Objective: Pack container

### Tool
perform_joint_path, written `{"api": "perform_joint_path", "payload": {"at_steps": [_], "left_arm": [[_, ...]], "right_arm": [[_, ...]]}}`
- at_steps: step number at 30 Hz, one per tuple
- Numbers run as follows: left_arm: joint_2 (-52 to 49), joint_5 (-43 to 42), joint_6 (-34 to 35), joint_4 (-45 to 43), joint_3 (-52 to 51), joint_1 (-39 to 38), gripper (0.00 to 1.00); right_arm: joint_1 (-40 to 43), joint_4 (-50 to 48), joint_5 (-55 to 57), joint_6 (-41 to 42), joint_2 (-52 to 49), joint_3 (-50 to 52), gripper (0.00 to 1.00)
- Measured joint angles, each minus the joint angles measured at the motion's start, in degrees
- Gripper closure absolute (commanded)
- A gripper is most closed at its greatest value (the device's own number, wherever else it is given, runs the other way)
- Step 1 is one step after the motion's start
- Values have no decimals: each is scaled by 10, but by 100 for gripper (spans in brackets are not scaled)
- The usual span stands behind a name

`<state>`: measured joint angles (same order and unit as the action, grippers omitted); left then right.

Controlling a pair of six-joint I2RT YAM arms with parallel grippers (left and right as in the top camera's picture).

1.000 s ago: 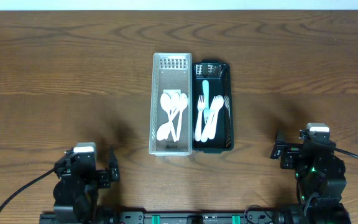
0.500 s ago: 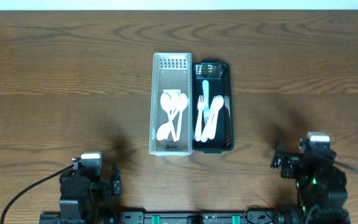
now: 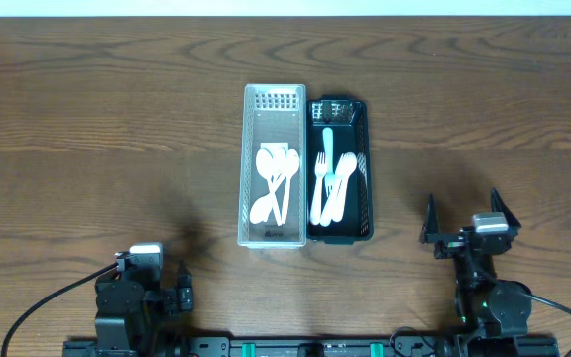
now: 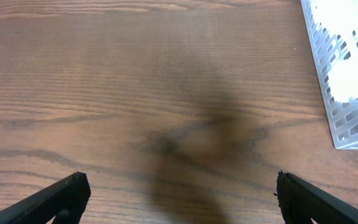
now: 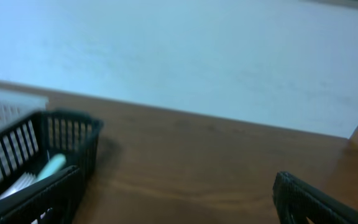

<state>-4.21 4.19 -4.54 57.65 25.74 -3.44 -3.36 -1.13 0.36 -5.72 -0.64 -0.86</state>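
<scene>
A clear white basket (image 3: 273,104) holding white spoons (image 3: 276,178) stands at the table's middle, touching a black basket (image 3: 365,178) on its right that holds white and light blue forks and spoons (image 3: 327,174). My left gripper (image 3: 143,297) is open and empty at the front left; its wrist view shows bare table between the fingers (image 4: 176,199) and the white basket's corner (image 4: 347,106). My right gripper (image 3: 464,223) is open and empty at the front right, tilted up; its wrist view shows the black basket (image 5: 42,162) at the left.
The wooden table (image 3: 97,129) runs wide to both sides of the baskets. A pale wall (image 5: 197,56) shows beyond the table's far edge in the right wrist view.
The left arm drew back toward the front edge and settled. The right arm moved slightly forward and tilted its gripper upward, fingers now spread toward the baskets.
</scene>
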Motion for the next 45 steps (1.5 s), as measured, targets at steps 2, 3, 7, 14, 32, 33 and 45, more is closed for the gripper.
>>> {"api": "perform_joint_path", "payload": {"at_steps": [2,3,7,14,32,33,45], "left_arm": [[0,0,0,0,0,0,2],[0,0,0,0,0,0,2],[0,0,0,0,0,0,2],[0,0,0,0,0,0,2],[0,0,0,0,0,0,2],[0,0,0,1,0,0,2],[3,-19,0,-435,-151,0,2]], "right_arm": [[0,7,0,-12,0,5,1],[0,11,0,-16,0,5,1],[0,50,0,-26,-1,5,1],[0,50,0,-30,-1,5,1],[0,50,0,-34,-1,5,1],[0,50,0,-34,-1,5,1],[0,51,0,-34,-1,5,1]]}}
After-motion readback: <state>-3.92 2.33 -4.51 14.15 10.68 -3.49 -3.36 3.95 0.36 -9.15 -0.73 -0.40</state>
